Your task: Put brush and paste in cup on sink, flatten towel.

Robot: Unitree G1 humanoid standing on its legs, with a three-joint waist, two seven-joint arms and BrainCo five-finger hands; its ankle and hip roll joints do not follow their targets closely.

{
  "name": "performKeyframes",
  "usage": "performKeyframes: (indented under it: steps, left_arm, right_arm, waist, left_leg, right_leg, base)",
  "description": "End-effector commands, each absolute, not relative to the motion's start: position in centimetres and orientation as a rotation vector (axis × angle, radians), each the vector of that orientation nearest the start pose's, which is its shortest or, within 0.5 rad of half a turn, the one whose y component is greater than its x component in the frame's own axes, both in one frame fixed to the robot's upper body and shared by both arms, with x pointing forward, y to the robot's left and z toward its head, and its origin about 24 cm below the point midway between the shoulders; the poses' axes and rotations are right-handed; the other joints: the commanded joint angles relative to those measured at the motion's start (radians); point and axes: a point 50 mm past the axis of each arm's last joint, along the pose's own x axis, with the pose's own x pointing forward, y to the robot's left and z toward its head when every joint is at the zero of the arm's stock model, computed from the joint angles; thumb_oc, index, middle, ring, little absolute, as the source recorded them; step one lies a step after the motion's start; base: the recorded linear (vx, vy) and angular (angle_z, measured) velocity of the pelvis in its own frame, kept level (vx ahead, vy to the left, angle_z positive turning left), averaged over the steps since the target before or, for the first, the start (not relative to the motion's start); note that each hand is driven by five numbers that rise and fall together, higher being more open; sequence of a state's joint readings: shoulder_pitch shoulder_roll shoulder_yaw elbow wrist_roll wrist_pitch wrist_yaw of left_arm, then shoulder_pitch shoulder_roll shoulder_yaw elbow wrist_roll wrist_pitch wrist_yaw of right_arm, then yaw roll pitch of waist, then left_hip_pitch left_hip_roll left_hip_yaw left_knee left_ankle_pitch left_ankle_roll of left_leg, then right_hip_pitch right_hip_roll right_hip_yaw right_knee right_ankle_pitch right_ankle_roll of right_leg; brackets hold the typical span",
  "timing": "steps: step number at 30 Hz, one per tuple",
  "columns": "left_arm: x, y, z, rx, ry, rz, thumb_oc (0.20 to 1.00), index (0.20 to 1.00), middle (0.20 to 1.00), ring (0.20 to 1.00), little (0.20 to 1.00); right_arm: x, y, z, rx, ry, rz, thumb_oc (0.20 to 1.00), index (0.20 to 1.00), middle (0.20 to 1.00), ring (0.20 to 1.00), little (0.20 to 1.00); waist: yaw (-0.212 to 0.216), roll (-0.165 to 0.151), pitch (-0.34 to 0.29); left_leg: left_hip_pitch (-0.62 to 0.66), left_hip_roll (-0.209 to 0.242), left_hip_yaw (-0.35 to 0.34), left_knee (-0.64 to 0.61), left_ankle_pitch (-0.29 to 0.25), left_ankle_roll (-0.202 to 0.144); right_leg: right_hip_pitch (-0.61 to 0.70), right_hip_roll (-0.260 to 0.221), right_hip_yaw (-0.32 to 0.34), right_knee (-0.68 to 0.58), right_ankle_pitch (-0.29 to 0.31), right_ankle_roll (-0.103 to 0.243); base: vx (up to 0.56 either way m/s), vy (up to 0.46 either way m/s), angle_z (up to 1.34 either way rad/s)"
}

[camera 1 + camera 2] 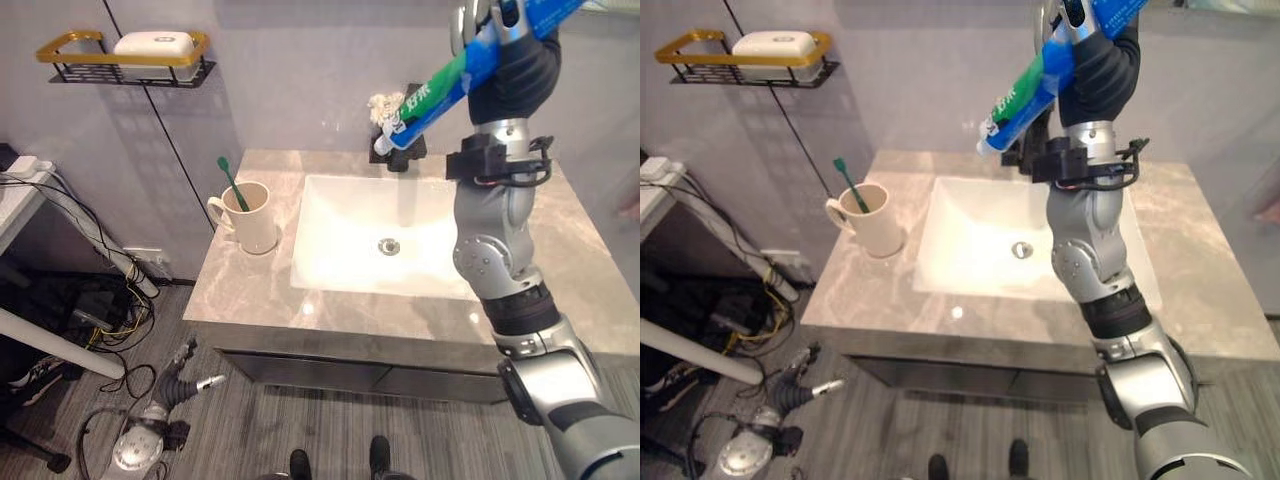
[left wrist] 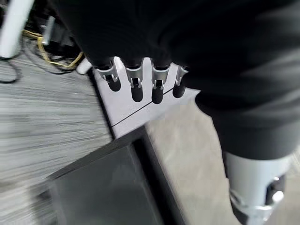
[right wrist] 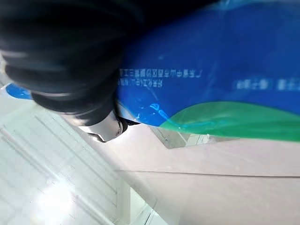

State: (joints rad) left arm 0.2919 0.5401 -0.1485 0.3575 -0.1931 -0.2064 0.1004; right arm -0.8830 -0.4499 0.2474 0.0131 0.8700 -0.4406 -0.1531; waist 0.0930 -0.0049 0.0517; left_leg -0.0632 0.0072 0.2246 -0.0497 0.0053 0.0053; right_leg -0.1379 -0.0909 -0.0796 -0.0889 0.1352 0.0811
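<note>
**One of three done: brush in cup, paste in the air**

One item is placed. The brush [image 1: 233, 184] stands in the cup [image 1: 248, 218], on the counter [image 1: 240, 290] at 9 o'clock of the basin [image 1: 385, 235]. The paste [image 1: 470, 72] is held high by the right hand [image 1: 505, 45], above the faucet [image 1: 400, 150] at 12 o'clock of the basin, cap end slanting down towards the cup side. Fingers are clenched on the tube. The left hand [image 2: 136, 82] hangs low by the cabinet [image 2: 108, 187], fingers straight and released, grasping nothing.

My read: paste must travel from 12 to 9 o'clock and drop into the cup. Towel flattening is left too; I can't tell where the towel is; white flowers sit at the faucet.

View differences: eye views give the whole layout, plus a wall rack [image 1: 125, 55] with soap [image 1: 153, 43] at 10 o'clock. Right wrist view gives the tube up close under the hand's dark cover, ceiling and wall behind. Left wrist view gives the floor [image 2: 42, 122] and cabinet front.
</note>
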Motion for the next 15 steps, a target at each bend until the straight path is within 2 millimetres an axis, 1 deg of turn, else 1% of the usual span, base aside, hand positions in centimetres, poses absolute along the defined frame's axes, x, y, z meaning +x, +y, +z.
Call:
performKeyframes:
  steps: [1, 3, 4, 5, 6, 10, 11, 13, 15]
  left_arm:
    - [16.8, 27.7, -3.6, 0.401, 0.388, 0.072, 1.0, 1.0, 1.0, 1.0, 1.0]
    - [16.8, 27.4, -3.7, 0.402, 0.391, 0.059, 1.0, 1.0, 1.0, 1.0, 1.0]
    - [16.8, 27.1, -4.0, 0.389, 0.398, 0.051, 1.0, 1.0, 1.0, 1.0, 1.0]
    - [16.8, 27.1, -4.0, 0.388, 0.398, 0.052, 1.0, 1.0, 1.0, 1.0, 1.0]
    - [16.7, 27.1, -4.0, 0.391, 0.404, 0.052, 1.0, 1.0, 1.0, 1.0, 1.0]
    - [16.6, 27.3, -4.1, 0.392, 0.41, 0.064, 1.0, 1.0, 1.0, 1.0, 1.0]
    - [16.5, 27.5, -4.1, 0.393, 0.411, 0.071, 1.0, 1.0, 1.0, 1.0, 1.0]
    - [16.6, 27.5, -4.0, 0.394, 0.405, 0.07, 1.0, 1.0, 1.0, 1.0, 1.0]
    - [16.7, 27.5, -3.8, 0.407, 0.397, 0.065, 1.0, 1.0, 1.0, 1.0, 1.0]
  right_arm:
    - [28.6, -13.2, 36.1, 0.488, -1.19, 0.432, 0.2, 0.2, 0.2, 0.2, 0.2]
    - [28.6, -12.6, 36.5, 0.484, -1.191, 0.442, 0.2, 0.2, 0.2, 0.2, 0.2]
    - [28.7, -11.6, 37.1, 0.477, -1.191, 0.462, 0.2, 0.2, 0.2, 0.2, 0.2]
    - [28.7, -11.6, 37.1, 0.477, -1.191, 0.462, 0.2, 0.2, 0.2, 0.2, 0.2]
    - [28.7, -11.8, 37.7, 0.462, -1.2, 0.456, 0.2, 0.2, 0.2, 0.2, 0.2]
    - [28.8, -10.2, 38.7, 0.429, -1.206, 0.457, 0.2, 0.2, 0.2, 0.2, 0.2]
    - [28.6, -9.6, 39.1, 0.397, -1.222, 0.457, 0.2, 0.2, 0.2, 0.2, 0.2]
    - [28.6, -9.4, 39.3, 0.382, -1.226, 0.453, 0.2, 0.2, 0.2, 0.2, 0.2]
    - [28.9, -9.7, 39.5, 0.385, -1.224, 0.421, 0.2, 0.2, 0.2, 0.2, 0.2]
  waist:
    - [0.016, -0.026, -0.001]
    - [0.02, -0.029, -0.005]
    - [0.025, -0.034, -0.011]
    - [0.024, -0.034, -0.011]
    - [0.024, -0.036, -0.014]
    - [0.04, -0.041, -0.018]
    - [0.051, -0.042, -0.021]
    - [0.056, -0.044, -0.021]
    - [0.065, -0.044, -0.021]
  left_leg:
    - [0.004, 0.028, -0.018, 0.082, -0.05, -0.04]
    - [0.005, 0.029, -0.024, 0.077, -0.044, -0.044]
    - [0.006, 0.026, -0.032, 0.07, -0.045, -0.044]
    - [0.006, 0.026, -0.033, 0.069, -0.045, -0.044]
    - [0.006, 0.025, -0.035, 0.067, -0.044, -0.044]
    - [0.004, 0.012, -0.053, 0.06, -0.049, -0.038]
    - [0.003, 0.006, -0.059, 0.057, -0.051, -0.034]
    - [0.002, 0.001, -0.063, 0.056, -0.053, -0.03]
    - [-0.003, -0.014, -0.073, 0.054, -0.058, -0.021]
  right_leg:
    - [0.092, -0.012, -0.044, 0.029, -0.089, 0.042]
    - [0.102, -0.011, -0.05, 0.025, -0.092, 0.041]
    - [0.111, -0.01, -0.055, 0.02, -0.094, 0.04]
    - [0.111, -0.01, -0.056, 0.019, -0.094, 0.04]
    - [0.115, -0.011, -0.057, 0.017, -0.095, 0.041]
    - [0.131, -0.021, -0.069, 0.009, -0.093, 0.048]
    - [0.137, -0.027, -0.074, 0.007, -0.092, 0.052]
    - [0.14, -0.032, -0.076, 0.007, -0.09, 0.056]
    - [0.144, -0.043, -0.08, 0.011, -0.081, 0.065]
  base:
    - [0.06, -0.049, 0.13]
    - [0.07, -0.039, 0.16]
    - [0.06, -0.019, 0.14]
    - [0.06, -0.002, 0.11]
    - [0.03, 0.016, 0.14]
    - [0.06, 0.049, 0.14]
    - [0.04, 0.064, 0.12]
    - [0.04, 0.089, 0.09]
    - [0.04, 0.132, 0.13]
